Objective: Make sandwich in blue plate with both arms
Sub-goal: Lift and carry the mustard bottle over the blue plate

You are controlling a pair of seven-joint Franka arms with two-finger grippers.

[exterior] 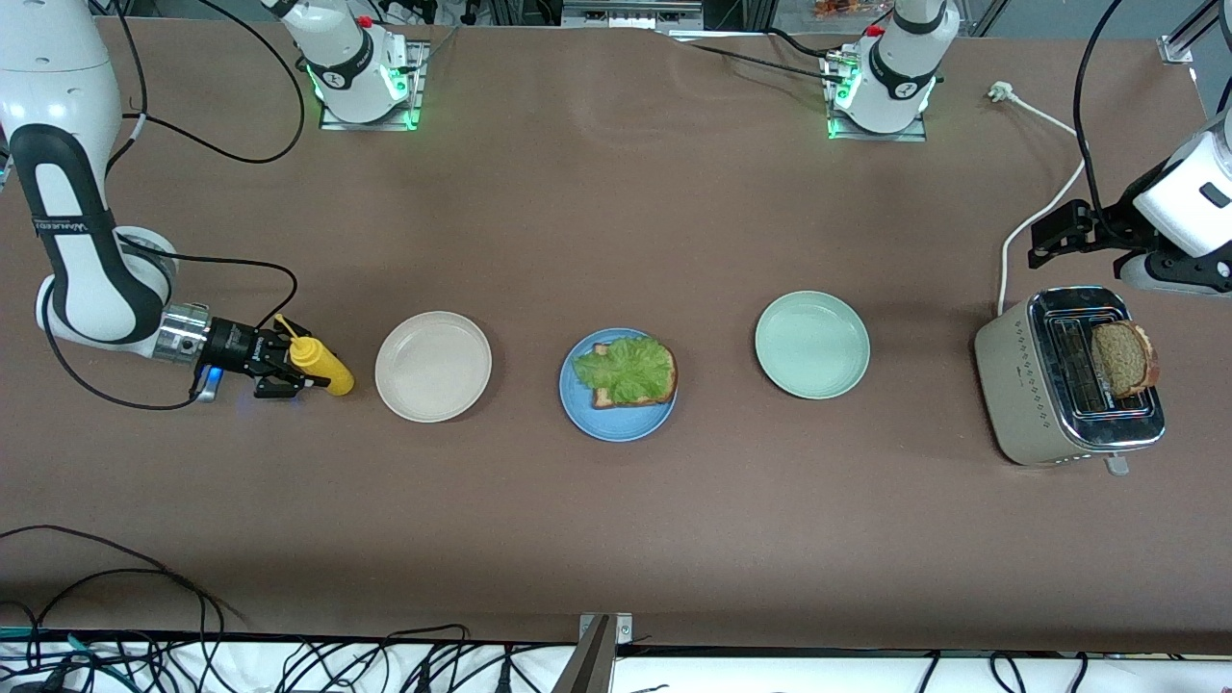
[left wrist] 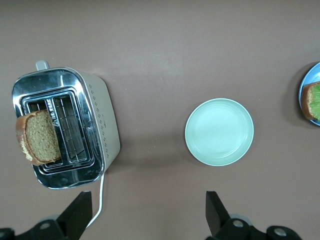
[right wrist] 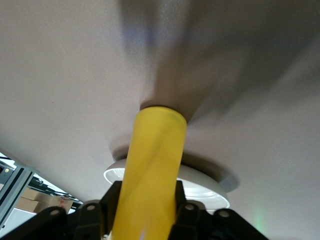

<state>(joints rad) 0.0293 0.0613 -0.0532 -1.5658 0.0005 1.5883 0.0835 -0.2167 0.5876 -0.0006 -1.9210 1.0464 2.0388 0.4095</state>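
Saw only from the front view the whole row across the middle of the counter: beige plate (exterior: pixel 433 367), blue plate (exterior: pixel 616 423), pale green plate (exterior: pixel 811 345) and toaster (exterior: pixel 1020 385), running from the right arm's end to the left arm's end. Caught in the left wrist view just a sliver of the blue plate's rim, but looked straight down into the toaster's slots and onto the second bread slice (left wrist: pixel 37 136) leaning out of one. Showed in the right wrist view little but the yellow bottle (right wrist: pixel 155 165) up close, with the beige plate's rim past it.

Found the sandwich half built: one brown slice (exterior: pixel 664 385) with darker crust flat on the blue plate, covered by a ruffled green lettuce leaf (exterior: pixel 626 369), no top slice on it. Lay midway along the counter, between the beige and the green plates.

Right hand (exterior: pixel 279 371) low at the right arm's end, just beside the beige plate and well apart from the blue plate, fingers pressed against both sides of the tilted yellow bottle. Left hand (exterior: pixel 1044 245) waited over the counter's left-arm end above the toaster, fingers (left wrist: pixel 80 210) spread wide and holding nothing, also well apart from the blue plate.
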